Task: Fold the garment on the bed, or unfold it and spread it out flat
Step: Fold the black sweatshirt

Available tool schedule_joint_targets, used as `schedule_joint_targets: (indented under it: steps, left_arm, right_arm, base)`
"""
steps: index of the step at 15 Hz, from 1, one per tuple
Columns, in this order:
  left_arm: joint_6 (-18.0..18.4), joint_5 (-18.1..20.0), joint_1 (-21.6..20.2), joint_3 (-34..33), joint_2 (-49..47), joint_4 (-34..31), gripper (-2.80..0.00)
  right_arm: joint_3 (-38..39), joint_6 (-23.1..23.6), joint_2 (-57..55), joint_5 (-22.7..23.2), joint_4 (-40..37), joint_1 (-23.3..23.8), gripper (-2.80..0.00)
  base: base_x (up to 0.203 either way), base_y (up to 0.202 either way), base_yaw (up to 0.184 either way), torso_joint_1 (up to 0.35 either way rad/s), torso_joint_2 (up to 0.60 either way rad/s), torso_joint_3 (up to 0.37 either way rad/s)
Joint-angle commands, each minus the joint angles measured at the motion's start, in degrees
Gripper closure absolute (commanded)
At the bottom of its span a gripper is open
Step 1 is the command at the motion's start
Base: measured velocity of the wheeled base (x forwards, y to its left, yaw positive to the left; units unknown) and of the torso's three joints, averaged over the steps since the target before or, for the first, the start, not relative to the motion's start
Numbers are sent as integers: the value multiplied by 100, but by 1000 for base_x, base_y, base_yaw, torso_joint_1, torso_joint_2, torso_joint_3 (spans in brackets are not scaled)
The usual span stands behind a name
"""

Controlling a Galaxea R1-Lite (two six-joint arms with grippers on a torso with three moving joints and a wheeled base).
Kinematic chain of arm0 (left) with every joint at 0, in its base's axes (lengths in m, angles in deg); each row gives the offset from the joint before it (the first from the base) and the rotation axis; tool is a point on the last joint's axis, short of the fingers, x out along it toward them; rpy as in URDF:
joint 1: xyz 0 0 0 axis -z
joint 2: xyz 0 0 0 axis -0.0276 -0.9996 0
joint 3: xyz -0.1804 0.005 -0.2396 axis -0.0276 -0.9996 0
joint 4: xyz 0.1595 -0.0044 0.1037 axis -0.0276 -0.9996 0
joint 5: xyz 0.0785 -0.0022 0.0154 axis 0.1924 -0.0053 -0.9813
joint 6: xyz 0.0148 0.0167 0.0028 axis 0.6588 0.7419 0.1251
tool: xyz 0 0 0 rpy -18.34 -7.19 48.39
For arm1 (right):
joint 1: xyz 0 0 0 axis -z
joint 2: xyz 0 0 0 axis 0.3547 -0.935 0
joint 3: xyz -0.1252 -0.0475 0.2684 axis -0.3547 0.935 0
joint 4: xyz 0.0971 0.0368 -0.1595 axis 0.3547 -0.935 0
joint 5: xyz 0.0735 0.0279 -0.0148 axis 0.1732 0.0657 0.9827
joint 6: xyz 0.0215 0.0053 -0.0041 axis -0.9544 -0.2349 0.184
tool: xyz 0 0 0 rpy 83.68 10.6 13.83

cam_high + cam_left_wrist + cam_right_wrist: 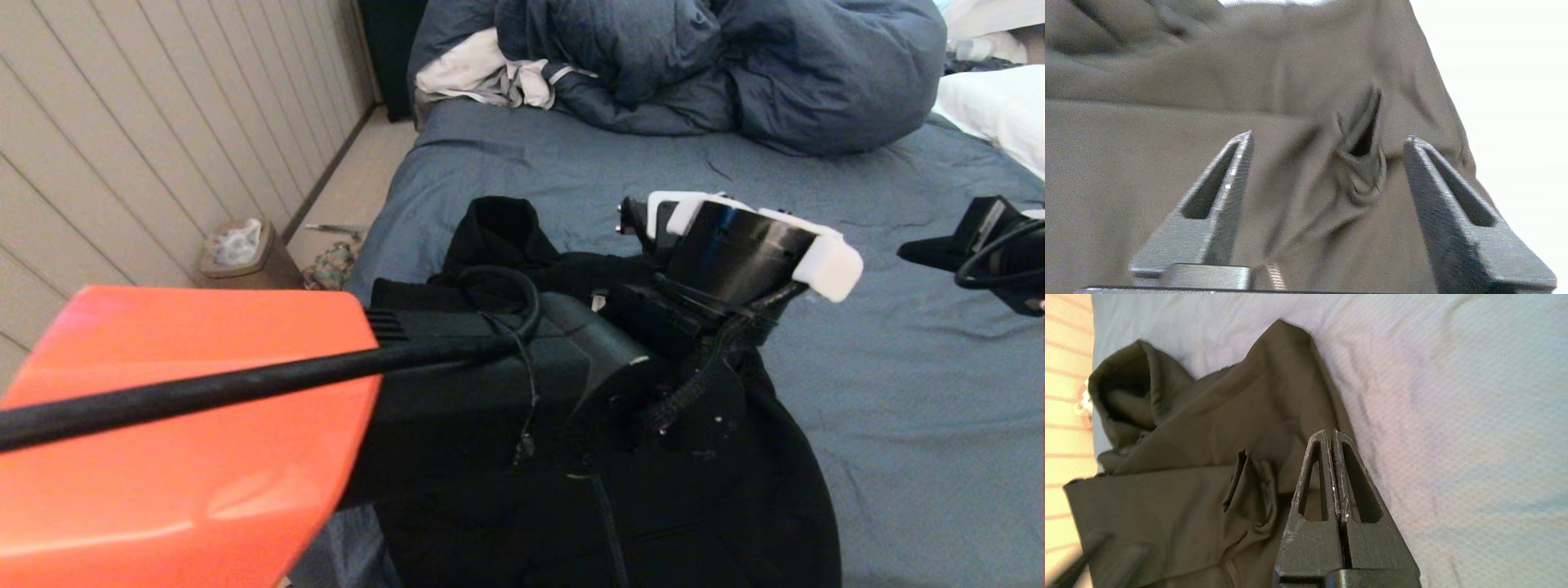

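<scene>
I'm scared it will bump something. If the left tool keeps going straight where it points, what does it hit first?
Probably the soft black hooded sweatshirt: the open left tool points right at its bunched fold. How close it is, I can't tell.

- Head view: left arm (522,384) covers the middle of the garment (759,490); left pincer itself hidden behind the wrist.
- Garment's lower part cut off at 6 o'clock.
- Right pincer cut off at 3 o'clock edge; only the wrist (980,245) shows.
- Duvet (735,65) cropped at 12 o'clock.
- Left wrist view: fold in the fabric (1359,163) blurred.
</scene>
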Motion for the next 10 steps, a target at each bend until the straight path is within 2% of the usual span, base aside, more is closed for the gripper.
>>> schedule_joint_targets:
  steps: [1,3,4,6,8,10]
  left_arm:
    - [-76,-42,-215,-118,517,-116,-280]
    - [-364,-17,-600,-793,1111,-388,-280]
    - [-489,10,-805,-1295,1442,-461,-280]
    - [-634,198,-1201,-2374,2126,-492,-280]
    - [-754,740,-1891,-3328,2838,-399,-280]
    - [-946,1371,-2698,-3918,3386,-336,-280]
  right_arm:
    - [-4,-5,-37,71,-9,-30,0]
    - [69,5,-28,100,-12,-53,0]
    - [118,12,-57,103,0,-65,-280]
    - [116,12,-202,149,-8,-89,-280]
    - [17,1,-377,482,-14,-89,-280]
    - [-257,-19,-653,684,-52,-109,-280]
  base:
    - [0,0,0,0,0,0]
    - [0,0,0,0,0,0]
    - [0,0,0,0,0,0]
    - [0,0,0,0,0,0]
    - [0,0,0,0,0,0]
    - [0,0,0,0,0,0]
